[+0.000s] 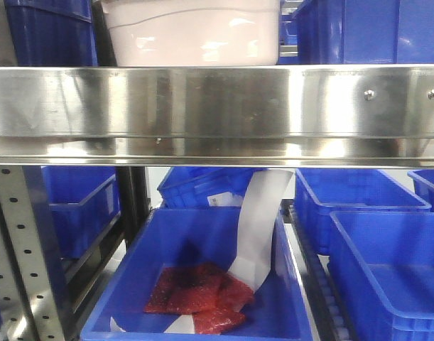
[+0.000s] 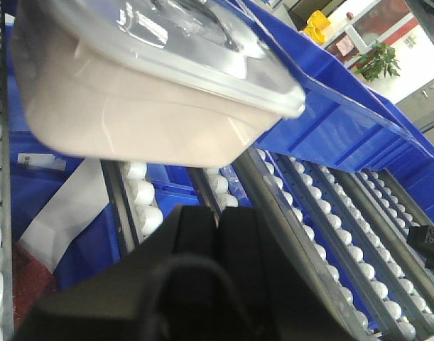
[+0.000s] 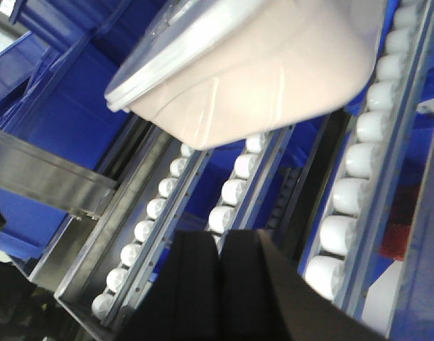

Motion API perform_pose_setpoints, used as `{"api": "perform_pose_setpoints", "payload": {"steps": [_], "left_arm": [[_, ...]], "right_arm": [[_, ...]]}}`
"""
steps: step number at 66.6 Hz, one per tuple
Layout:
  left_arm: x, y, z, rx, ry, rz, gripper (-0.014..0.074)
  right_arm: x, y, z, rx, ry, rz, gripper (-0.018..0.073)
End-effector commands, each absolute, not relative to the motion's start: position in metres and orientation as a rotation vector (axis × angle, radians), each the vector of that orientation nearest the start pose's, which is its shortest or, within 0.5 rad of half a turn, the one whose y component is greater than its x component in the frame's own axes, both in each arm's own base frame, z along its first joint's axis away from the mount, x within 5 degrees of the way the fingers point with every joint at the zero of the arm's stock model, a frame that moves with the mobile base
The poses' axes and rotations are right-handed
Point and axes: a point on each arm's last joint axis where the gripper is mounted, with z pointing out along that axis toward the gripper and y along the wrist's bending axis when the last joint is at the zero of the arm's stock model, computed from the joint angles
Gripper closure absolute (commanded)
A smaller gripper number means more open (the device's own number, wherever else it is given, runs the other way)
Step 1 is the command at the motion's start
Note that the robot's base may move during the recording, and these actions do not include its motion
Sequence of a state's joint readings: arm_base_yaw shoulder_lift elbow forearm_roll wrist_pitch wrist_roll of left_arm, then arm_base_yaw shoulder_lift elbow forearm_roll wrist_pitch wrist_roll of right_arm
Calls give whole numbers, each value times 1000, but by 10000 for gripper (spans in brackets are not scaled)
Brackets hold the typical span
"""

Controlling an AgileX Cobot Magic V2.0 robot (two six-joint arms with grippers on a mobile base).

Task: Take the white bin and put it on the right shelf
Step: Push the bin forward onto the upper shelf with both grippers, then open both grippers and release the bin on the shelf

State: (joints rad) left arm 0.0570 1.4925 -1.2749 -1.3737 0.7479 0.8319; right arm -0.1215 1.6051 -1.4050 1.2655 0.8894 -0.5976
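Above the wide brushed front rail of the right shelf, the white bin sits on the upper level, its pale body filling the gap between blue crates on either side and its long axis running roughly parallel to the rail. Both wrist views show the bin from the side and somewhat above: in the left wrist view the white bin lies ahead of and above the left gripper, its lidded rim tilted across the frame; in the right wrist view the white bin likewise lies ahead of and above the right gripper. Rows of white rollers carry the bin. Neither gripper touches it; a clear stretch of roller track separates each from the tub. Each gripper's two dark fingers appear pressed together with only a thin seam between them, and nothing is held in either. The two arms flank the bin about equally, so neither is plainly nearer. Judged from this layout, the bin already rests on the shelf and both arms stand clear of it. Below the rail, the front view shows a lower blue crate holding red packets and a white paper strip.
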Motion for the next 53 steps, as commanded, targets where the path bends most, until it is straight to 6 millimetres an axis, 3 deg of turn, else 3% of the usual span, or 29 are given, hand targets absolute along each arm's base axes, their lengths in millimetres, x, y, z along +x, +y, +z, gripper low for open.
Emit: {"api": "perform_pose_setpoints", "payload": {"steps": [1, 7, 12, 18, 25, 32, 41, 53], "left_arm": [[323, -45, 407, 4, 1805, -1002, 715], [305, -50, 426, 33, 1764, -915, 716], [285, -52, 446, 24, 1705, -721, 716], [271, -53, 454, 22, 1659, -554, 716], [267, -50, 428, -27, 1647, -435, 715], [256, -40, 392, -154, 1600, -314, 716], [228, -27, 350, -211, 1630, -225, 722], [181, -18, 326, -194, 1624, -201, 722]], "right_arm": [[348, 24, 408, 52, 1915, 1070, 523], [337, 24, 424, -28, 1911, 930, 523], [324, 23, 441, -46, 1856, 773, 523], [312, 26, 455, -66, 1775, 566, 523], [305, 37, 446, -94, 1727, 397, 523], [293, 44, 415, -63, 1702, 291, 526], [268, 34, 378, 51, 1649, 171, 526], [216, 18, 343, 106, 1625, 98, 526]]}}
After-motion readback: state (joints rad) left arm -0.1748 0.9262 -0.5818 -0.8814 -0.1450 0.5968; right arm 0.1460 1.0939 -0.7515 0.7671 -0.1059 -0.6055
